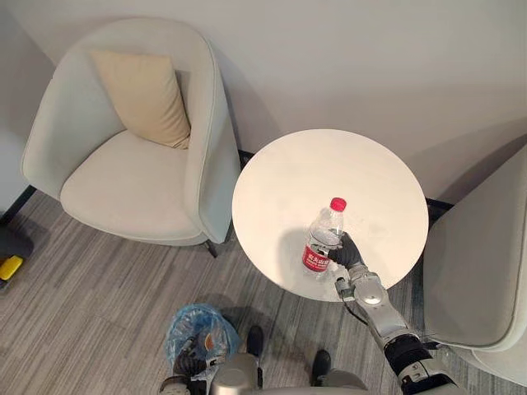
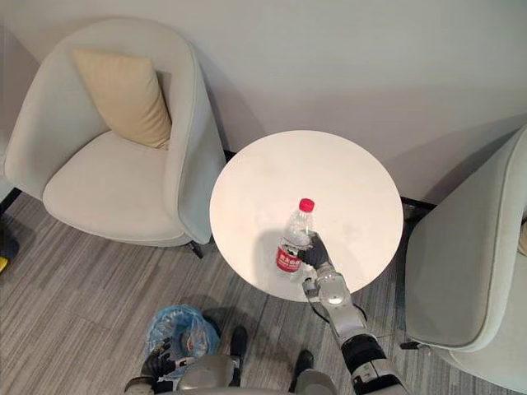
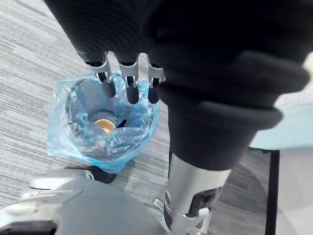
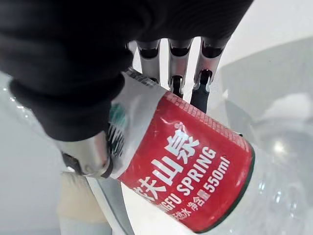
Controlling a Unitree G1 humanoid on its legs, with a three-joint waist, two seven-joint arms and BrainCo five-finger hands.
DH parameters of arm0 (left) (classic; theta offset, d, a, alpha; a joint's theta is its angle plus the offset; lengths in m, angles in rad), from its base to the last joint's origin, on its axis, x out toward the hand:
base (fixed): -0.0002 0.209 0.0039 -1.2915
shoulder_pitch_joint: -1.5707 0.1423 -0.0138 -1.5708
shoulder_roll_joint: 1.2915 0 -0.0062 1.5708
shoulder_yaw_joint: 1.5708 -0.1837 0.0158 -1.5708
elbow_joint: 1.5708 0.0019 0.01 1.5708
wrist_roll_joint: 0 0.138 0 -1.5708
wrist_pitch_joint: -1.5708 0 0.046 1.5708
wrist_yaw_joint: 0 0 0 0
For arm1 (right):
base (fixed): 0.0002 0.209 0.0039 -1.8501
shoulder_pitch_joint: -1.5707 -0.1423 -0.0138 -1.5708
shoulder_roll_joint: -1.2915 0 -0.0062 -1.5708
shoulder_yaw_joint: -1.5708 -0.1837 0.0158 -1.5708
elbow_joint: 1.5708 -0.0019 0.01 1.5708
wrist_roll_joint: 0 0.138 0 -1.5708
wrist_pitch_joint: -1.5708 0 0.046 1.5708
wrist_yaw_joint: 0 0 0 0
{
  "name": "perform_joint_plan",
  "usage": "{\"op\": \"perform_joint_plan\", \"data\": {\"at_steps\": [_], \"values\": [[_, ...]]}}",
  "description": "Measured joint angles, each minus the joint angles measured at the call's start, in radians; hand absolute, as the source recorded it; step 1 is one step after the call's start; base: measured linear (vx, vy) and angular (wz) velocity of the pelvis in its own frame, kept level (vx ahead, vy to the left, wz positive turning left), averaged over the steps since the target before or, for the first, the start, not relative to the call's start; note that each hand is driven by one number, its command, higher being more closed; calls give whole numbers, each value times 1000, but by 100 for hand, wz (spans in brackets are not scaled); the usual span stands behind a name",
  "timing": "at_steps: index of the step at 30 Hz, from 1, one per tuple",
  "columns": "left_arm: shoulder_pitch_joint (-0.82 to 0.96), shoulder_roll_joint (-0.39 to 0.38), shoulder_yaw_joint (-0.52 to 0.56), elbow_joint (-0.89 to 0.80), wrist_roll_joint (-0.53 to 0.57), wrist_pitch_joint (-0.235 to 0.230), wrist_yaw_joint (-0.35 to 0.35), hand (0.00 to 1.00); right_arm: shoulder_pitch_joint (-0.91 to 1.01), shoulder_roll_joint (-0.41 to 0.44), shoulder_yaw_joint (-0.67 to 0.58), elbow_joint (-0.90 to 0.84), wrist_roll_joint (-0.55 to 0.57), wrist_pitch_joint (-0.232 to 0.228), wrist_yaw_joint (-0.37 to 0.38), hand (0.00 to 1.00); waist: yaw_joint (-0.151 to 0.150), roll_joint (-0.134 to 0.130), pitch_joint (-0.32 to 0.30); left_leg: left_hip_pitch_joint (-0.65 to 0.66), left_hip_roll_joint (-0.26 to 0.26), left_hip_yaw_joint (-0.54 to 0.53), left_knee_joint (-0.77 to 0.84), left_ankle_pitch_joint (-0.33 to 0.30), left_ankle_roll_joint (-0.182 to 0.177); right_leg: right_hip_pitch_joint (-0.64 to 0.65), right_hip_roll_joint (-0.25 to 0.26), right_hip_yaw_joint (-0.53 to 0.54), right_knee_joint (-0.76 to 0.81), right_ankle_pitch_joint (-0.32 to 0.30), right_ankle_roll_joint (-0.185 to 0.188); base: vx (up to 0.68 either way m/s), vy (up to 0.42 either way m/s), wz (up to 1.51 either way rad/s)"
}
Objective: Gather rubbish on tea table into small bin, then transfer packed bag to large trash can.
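The right hand [image 1: 347,252] has its fingers [image 4: 177,68] curled round the water bottle [image 1: 323,239] on the tea table [image 1: 280,177]; next, carry it to the small bin [image 1: 177,325].

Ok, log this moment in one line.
right hand: shut on bottle, near edge of tea table | left hand: open, over small bin

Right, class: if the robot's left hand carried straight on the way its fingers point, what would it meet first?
Probably the blue-bagged small bin: the left hand's straight fingers aim at its open mouth, though the gap between is hard to judge.
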Motion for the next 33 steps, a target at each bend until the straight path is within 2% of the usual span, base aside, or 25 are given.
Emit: {"op": "perform_joint_plan", "data": {"at_steps": [6,15,21,27,33], "values": [[-1,0,8,-21,-10,-11,1,0,1,5,-3,-21,22,0,-1,100,-1,0,0,0,-1,-1,0,0,0,-1,-1,0,3,-2,3,-6,0,0],[-1,-1,9,-39,-9,-17,1,0,122,4,-14,-315,28,-12,5,100,-4,-2,-1,21,1,11,-3,0,0,11,0,18,6,-1,3,-13,0,-4],[1,-1,9,-34,-9,-17,-1,0,205,2,-6,-433,27,-37,40,100,-15,-10,-6,49,2,37,-16,0,0,19,0,49,6,2,6,-36,4,-14],[0,3,9,-5,-9,-17,-1,0,247,-2,8,-514,26,-52,56,100,-30,-31,-20,51,3,60,-18,0,0,9,1,73,5,9,8,-12,3,-12],[1,4,9,21,-9,-18,-2,0,288,-6,24,-525,18,-56,74,100,-32,-32,-43,80,3,75,-26,-1,1,21,1,89,0,12,8,-33,4,-8]]}}
